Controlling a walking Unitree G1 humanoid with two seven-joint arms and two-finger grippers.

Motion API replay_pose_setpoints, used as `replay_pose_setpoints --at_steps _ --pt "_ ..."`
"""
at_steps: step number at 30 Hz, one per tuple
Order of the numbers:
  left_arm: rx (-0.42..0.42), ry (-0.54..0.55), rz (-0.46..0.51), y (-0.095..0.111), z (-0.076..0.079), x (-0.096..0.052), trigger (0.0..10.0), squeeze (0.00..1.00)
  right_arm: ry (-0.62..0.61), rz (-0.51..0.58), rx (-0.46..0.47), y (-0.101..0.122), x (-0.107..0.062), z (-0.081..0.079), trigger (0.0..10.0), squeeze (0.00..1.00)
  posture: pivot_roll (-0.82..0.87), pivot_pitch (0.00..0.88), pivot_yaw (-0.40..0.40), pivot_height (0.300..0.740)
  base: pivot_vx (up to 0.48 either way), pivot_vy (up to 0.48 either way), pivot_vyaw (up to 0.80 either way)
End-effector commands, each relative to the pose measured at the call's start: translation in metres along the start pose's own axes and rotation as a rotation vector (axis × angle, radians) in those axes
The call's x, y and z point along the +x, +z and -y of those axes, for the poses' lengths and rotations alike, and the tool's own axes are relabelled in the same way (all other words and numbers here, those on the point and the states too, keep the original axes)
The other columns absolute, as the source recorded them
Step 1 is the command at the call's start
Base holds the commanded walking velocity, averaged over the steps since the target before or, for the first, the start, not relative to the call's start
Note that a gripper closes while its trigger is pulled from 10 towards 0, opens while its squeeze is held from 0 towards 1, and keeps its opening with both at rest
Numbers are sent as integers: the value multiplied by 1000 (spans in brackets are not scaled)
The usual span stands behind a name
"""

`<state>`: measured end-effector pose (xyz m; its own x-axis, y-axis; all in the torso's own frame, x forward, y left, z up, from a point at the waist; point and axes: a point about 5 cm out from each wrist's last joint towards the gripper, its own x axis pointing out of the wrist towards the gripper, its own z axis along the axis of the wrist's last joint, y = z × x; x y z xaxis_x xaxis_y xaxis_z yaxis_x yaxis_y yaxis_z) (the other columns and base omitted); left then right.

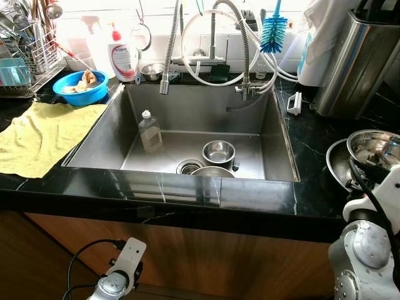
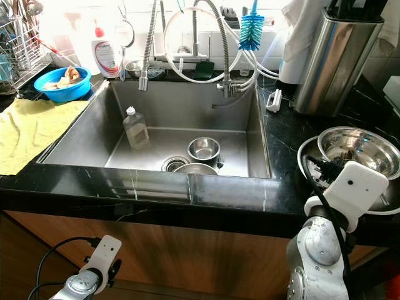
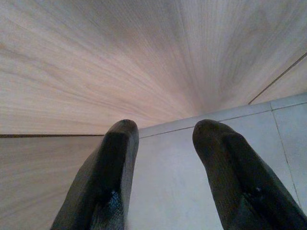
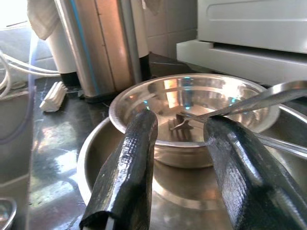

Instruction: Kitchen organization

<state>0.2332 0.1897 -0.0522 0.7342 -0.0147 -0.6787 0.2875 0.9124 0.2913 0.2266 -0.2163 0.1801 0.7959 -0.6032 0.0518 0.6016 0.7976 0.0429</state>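
Two stacked steel bowls [image 2: 356,147] sit on the black counter to the right of the sink [image 1: 94,134]. A fork [image 4: 249,100] lies in the upper bowl [image 4: 192,96], its handle slanting out over the rim. My right gripper [image 4: 177,167] is open, level with the bowls' near rim, and one finger is close under the fork handle. In the sink stand a small steel bowl [image 1: 219,151], another bowl [image 1: 212,172] at the near wall, and a clear plastic bottle [image 1: 150,131]. My left gripper [image 3: 163,158] hangs open, low in front of the wooden cabinet.
A yellow cloth [image 1: 37,134], a blue bowl [image 1: 80,87], a soap bottle [image 1: 123,57] and a dish rack [image 1: 25,56] are left of the sink. A spring faucet hose [image 1: 169,50] and a blue brush [image 1: 273,31] hang over it. A tall steel canister [image 2: 334,59] stands behind the bowls.
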Motion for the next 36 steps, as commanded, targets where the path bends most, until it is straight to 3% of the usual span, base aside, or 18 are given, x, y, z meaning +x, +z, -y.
replay_pose_setpoints --at_steps 1,19,36 --pt "14 14 -2 -1 -3 0 10000 0 26 -1 3 2 0 -5 10000 0 -134 0 50 740 0 0 0" --pt "17 15 -2 -1 -4 0 10000 0 234 -65 -35 -5 2 -27 10000 0 -132 0 50 740 0 0 0" --pt "16 14 -2 -1 -4 -1 10000 0 244 -89 -46 -8 2 -27 10000 0 -132 0 49 740 0 0 0"
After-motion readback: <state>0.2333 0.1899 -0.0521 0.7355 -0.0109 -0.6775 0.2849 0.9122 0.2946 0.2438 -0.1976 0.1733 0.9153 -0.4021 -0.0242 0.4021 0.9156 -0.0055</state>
